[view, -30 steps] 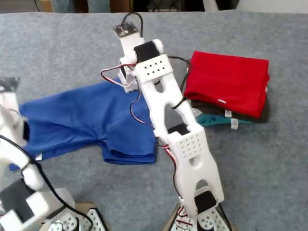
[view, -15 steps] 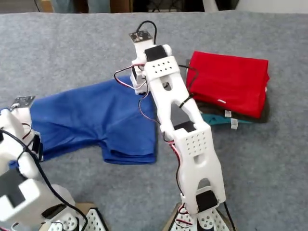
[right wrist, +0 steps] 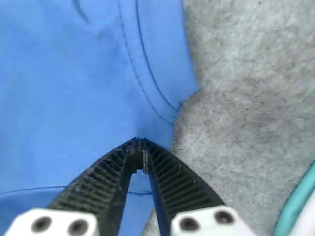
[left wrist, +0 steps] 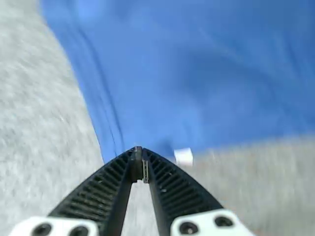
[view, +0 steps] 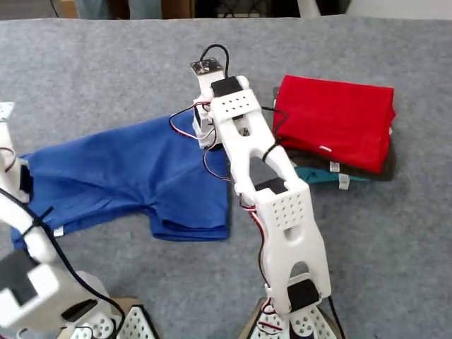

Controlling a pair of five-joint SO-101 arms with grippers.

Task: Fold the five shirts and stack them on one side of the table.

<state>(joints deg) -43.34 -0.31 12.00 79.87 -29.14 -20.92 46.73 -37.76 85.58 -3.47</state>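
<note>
Moved: left arm [view: 25, 233], its wrist now higher and closer to the left edge of the high view than half a second ago. The right arm [view: 275, 205] has gone a little toward the right over the last second and has hardly shifted in the last half of it. The blue shirt keeps roughly the same outline.

Item 1. Blue shirt [view: 120, 173]: lies folded in half lengthwise across the left and centre of the high view, on the grey table cover [view: 92, 63]. One sleeve points toward the lower centre. A small white tag [left wrist: 183, 156] sits at the hem near the left edge.

Item 2. Left gripper [left wrist: 139, 160]: jaws pressed together and empty, the tips just over the shirt's hem corner just beside the tag. Grey cover shows on either side of them.

Item 3. Right gripper [right wrist: 141, 147]: jaws shut and empty, just over the blue fabric close to a stitched edge, at the shirt's upper right corner in the high view. It is near the stack but apart from it.

Item 4. Stack, right of centre in the high view: a folded red shirt [view: 335, 120] on top, a dark shirt [view: 353, 166] under it, and a teal shirt [view: 318, 176] showing at the lower left edge of the pile. White tags stick out along the stack's near side.
</note>
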